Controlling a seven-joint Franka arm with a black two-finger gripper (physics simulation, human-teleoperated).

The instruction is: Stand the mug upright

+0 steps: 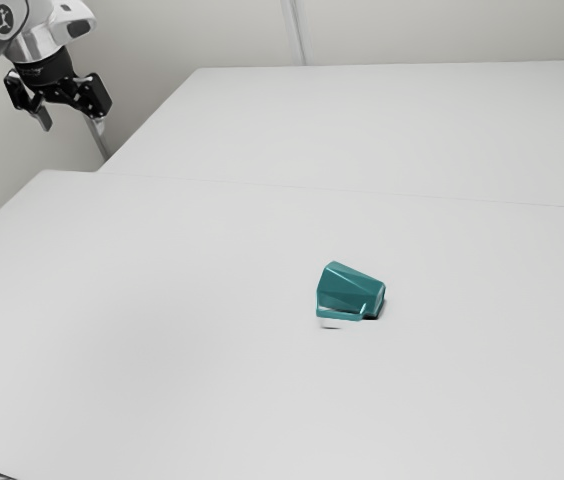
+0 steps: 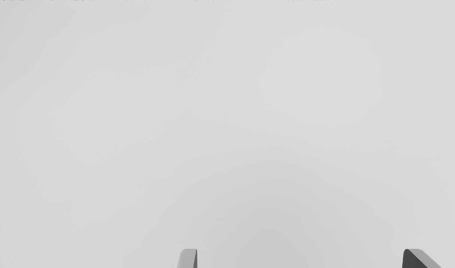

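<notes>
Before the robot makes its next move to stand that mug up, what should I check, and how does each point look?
1. Gripper open: ok, its two fingers stand wide apart.
2. Nothing between the fingers: ok.
3. Mug resting on the table: ok.
4. Mug upright: not ok, it lies on its side.
5. Gripper at the mug: not ok, it hangs off toward the exterior view's upper left, well away from the mug.
6. Which end of the mug is its mouth: cannot tell for sure.

The mug point(image 1: 348, 288) lies on the table point(image 1: 162, 340), well apart from the fingers point(image 1: 45, 120).
</notes>
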